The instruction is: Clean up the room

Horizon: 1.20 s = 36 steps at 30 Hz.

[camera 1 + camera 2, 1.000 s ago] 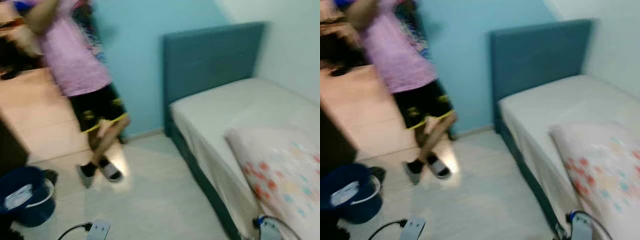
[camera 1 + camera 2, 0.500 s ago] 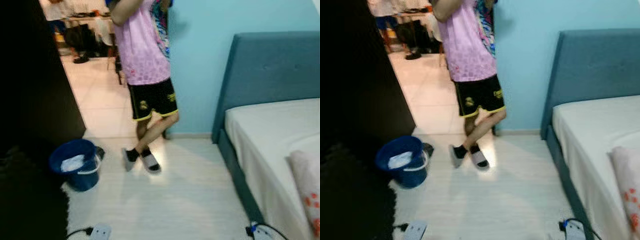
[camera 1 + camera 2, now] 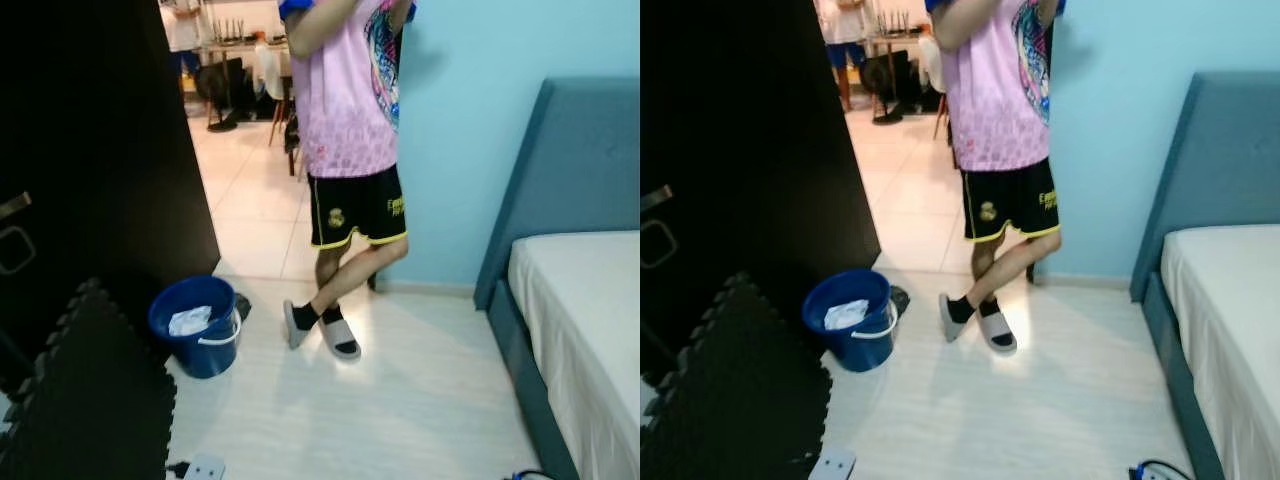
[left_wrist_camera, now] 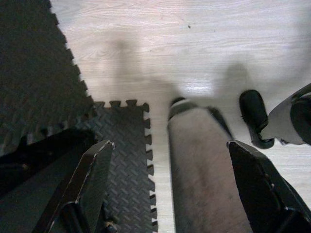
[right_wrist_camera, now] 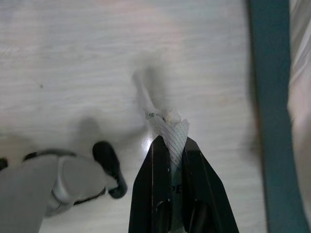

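- black foam mat (image 3: 95, 400), interlocking edges, on floor at far left, in front of dark wardrobe (image 3: 100, 160)
- left gripper (image 4: 170, 174) released, fingers (image 4: 92, 170) spread wide, hanging over pale wood floor (image 4: 194, 43) and puzzle-mat edge
- blue bucket (image 3: 198, 325) on floor just beside mat and wardrobe, white crumpled stuff inside
- white part of left arm near bottom edge, below bucket
- person (image 3: 345, 150) in pink shirt, black shorts, black socks and slides, standing legs crossed in doorway, right of bucket; tiled room with chairs behind
- light blue wall (image 3: 470, 120) right of person
- right gripper (image 5: 171, 184) clenched on white crumpled paper wrapper (image 5: 170, 128), lined print, sticking out past fingertips, above floor near bed base
- teal bed frame (image 3: 560, 190) with white mattress (image 3: 585, 320) at far right
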{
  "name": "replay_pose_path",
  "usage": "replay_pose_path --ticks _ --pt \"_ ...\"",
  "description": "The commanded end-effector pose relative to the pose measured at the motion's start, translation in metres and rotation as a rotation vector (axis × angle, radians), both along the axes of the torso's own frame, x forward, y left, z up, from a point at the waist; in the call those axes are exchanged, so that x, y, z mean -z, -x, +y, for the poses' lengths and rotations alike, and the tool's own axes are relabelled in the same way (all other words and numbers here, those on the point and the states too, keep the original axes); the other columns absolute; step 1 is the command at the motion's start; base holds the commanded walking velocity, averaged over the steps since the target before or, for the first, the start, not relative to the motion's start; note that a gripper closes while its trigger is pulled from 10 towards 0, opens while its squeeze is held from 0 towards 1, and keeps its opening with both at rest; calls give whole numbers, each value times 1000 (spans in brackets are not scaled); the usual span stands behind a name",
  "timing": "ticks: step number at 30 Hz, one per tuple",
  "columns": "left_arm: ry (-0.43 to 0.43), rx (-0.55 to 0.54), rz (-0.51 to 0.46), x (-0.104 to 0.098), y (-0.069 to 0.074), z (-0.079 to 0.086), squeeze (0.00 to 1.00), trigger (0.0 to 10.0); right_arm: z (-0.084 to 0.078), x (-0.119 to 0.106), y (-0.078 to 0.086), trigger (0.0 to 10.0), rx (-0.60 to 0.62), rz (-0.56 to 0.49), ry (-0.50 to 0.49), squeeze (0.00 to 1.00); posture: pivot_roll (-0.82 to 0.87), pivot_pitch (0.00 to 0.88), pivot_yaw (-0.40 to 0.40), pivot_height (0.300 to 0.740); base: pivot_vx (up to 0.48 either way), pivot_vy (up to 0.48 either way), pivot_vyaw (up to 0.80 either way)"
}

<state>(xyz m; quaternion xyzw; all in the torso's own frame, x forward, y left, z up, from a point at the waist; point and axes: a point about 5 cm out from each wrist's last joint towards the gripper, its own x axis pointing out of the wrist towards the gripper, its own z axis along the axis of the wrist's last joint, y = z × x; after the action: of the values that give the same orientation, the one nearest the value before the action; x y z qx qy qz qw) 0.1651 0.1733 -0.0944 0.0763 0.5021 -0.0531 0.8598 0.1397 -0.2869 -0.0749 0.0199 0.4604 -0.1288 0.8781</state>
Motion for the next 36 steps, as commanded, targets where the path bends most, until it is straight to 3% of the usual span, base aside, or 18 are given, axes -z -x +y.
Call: replay_pose_path --ticks 1,5,13,14,16,18,19,22,28,30,36 --pt "-12 9 17 1 4 5 0 10000 8 -1 -10 10000 -11 -27 -26 0 -55 0 0 740 469 0 0" --pt "-12 10 19 1 5 5 0 10000 9 -1 -12 10000 -11 -36 -27 0 -55 0 0 740 476 0 0" --pt "-11 15 28 3 9 8 0 10000 8 -16 -41 10000 -34 -137 5 0 -51 0 -2 740 480 0 0" --pt "-11 17 30 3 9 9 0 10000 7 -25 -56 10000 -75 -187 11 0 -50 0 -1 740 480 0 731" --pt "-11 17 30 3 9 9 0 10000 7 -25 -56 10000 -75 -187 11 0 -50 0 -1 740 480 0 731" --pt "-11 19 30 3 9 9 0 10000 9 -38 -75 10000 -198 -234 37 0 -50 0 -1 740 480 0 753" --pt "-11 19 30 3 9 9 0 10000 9 -38 -75 10000 -198 -234 37 0 -50 0 -1 740 480 0 775" --pt "-12 21 27 2 8 8 0 10000 15 -54 -100 10000 -299 -302 20 0 -50 0 -1 740 480 0 775" --pt "-11 22 23 2 6 6 0 10000 19 -65 -113 10000 -367 -343 -6 0 -36 0 -11 740 480 0 775" --pt "-10 23 21 2 5 4 0 10000 21 -72 -120 10000 -456 -353 -8 0 -34 0 -11 740 476 0 775" --pt "-20 18 15 1 4 3 0 10000 21 -78 -123 10000 -550 -354 -21 0 -36 0 -12 740 394 0 775"
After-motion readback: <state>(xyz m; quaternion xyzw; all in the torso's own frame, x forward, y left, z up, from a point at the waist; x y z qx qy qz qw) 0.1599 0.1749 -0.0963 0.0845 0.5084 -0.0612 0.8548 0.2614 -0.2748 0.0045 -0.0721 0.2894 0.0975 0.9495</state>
